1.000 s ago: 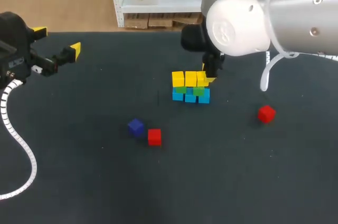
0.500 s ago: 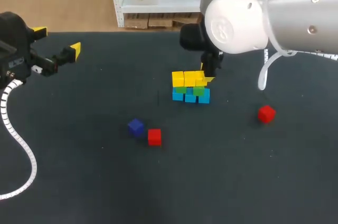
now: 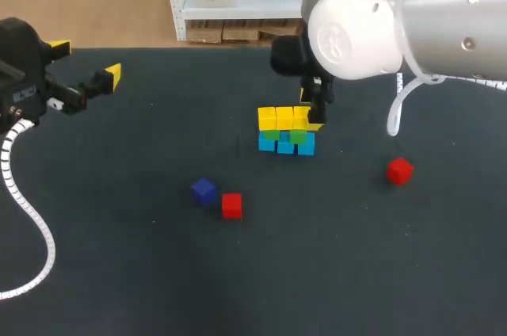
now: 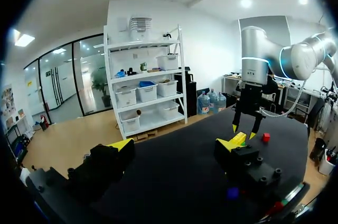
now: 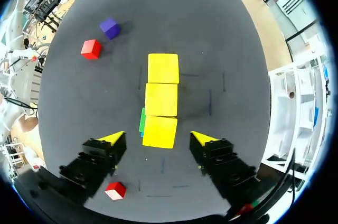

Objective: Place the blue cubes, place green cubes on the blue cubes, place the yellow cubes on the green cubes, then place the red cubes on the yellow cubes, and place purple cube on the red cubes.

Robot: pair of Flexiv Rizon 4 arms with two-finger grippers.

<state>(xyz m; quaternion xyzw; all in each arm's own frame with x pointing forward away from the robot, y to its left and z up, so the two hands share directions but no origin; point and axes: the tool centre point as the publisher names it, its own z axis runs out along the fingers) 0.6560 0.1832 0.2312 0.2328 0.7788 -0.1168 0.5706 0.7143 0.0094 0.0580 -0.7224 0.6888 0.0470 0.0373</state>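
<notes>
Red cube (image 3: 231, 205), small and solid, lies at lower centre just beside the dark purple cube (image 3: 203, 190); a second red cube (image 3: 399, 170) sits apart at mid-right. Behind them at centre, three yellow cubes (image 3: 285, 118) on green cubes (image 3: 297, 136) and light-blue cubes (image 3: 285, 147) form a left-to-right row. Astride its right end stands the right gripper (image 5: 157, 138), jaws apart and gripping nothing, judged nearer the second red cube than the left gripper (image 3: 86, 62), jaws likewise apart, upper left.
</notes>
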